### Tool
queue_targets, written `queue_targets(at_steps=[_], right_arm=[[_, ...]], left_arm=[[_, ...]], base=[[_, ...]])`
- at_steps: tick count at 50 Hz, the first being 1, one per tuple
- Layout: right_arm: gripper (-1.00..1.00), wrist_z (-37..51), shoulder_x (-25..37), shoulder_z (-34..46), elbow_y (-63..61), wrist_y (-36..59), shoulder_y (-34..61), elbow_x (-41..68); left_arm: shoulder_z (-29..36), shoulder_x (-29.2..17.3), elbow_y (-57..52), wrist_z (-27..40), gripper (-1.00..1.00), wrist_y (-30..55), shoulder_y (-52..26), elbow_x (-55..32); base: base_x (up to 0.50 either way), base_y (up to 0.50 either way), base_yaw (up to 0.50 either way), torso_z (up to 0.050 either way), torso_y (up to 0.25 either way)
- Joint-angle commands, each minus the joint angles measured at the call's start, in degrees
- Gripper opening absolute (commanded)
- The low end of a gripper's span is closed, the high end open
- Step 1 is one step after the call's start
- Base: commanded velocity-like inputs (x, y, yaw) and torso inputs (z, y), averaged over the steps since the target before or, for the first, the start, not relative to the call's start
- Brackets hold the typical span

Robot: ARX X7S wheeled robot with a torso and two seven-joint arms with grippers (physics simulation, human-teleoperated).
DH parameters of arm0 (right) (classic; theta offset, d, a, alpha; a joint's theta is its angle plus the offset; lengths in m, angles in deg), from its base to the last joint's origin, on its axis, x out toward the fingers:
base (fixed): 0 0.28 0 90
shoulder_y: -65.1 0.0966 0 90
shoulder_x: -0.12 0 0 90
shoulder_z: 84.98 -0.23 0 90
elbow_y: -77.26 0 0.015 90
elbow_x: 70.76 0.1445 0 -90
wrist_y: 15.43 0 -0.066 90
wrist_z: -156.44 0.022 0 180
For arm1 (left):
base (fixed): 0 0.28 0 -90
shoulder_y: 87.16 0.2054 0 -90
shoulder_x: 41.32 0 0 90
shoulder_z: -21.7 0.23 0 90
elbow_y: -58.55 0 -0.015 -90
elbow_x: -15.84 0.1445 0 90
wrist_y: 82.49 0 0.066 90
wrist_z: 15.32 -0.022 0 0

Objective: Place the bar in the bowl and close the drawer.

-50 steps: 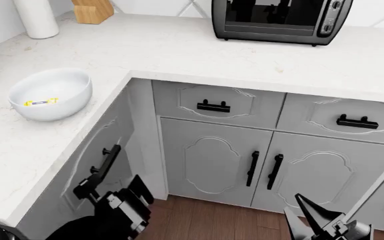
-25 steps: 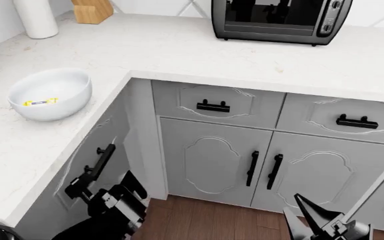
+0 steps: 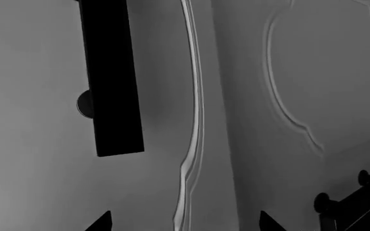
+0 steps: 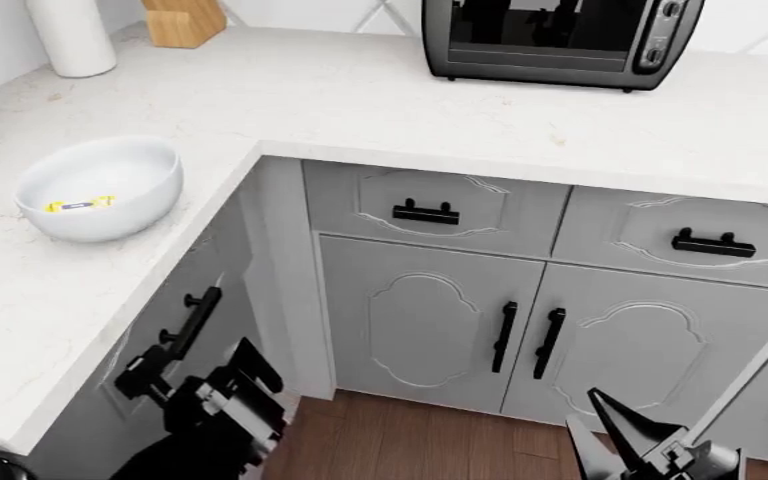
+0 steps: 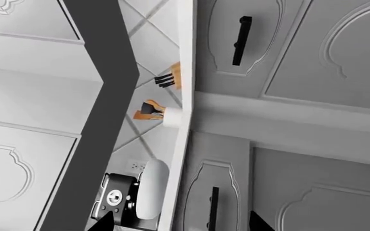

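Observation:
A round white bowl (image 4: 97, 188) stands on the left counter, and the yellow-wrapped bar (image 4: 80, 205) lies inside it. Below the counter edge, the pale-grey drawer (image 4: 204, 262) with its black handle (image 4: 168, 343) sits almost flush with the cabinet. My left gripper (image 4: 253, 368) is open, just in front of the drawer front. In the left wrist view the drawer front (image 3: 37, 144) fills the frame, with the handle (image 3: 111, 82) close by and the left gripper (image 3: 183, 224) holding nothing. My right gripper (image 4: 598, 415) hangs low over the floor, open and empty, as the right wrist view's gripper (image 5: 181, 224) also shows.
A black toaster oven (image 4: 564, 40) stands at the back of the counter. A white cylinder (image 4: 71, 35) and a wooden block (image 4: 184, 20) stand in the far left corner. Cabinet doors with black handles (image 4: 524, 340) face me, above a wooden floor (image 4: 411, 440).
The drawer front and its handle have moved left, in toward the cabinet, and my left gripper has followed it. The right arm, bowl and bar have not moved.

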Motion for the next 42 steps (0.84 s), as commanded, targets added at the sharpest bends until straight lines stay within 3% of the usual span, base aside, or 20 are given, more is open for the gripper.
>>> queue_targets(at_steps=[1,42], right_arm=[[1.00,0.2,-0.1,-0.3,0.1,0.1,0.0,-0.2],[1.00,0.8,-0.1,-1.2,-1.0,-0.8,-0.9,-1.0]], left_arm=[[-2.6,-2.7,2.1,1.1,1.00,1.4,0.0,2.9],[-6.5,-4.6,2.1,-1.5,1.00,0.5,-0.5,3.0]], base=[[0.00,0.00,0.00,0.000,0.000],[0.00,0.00,0.00,0.000,0.000]])
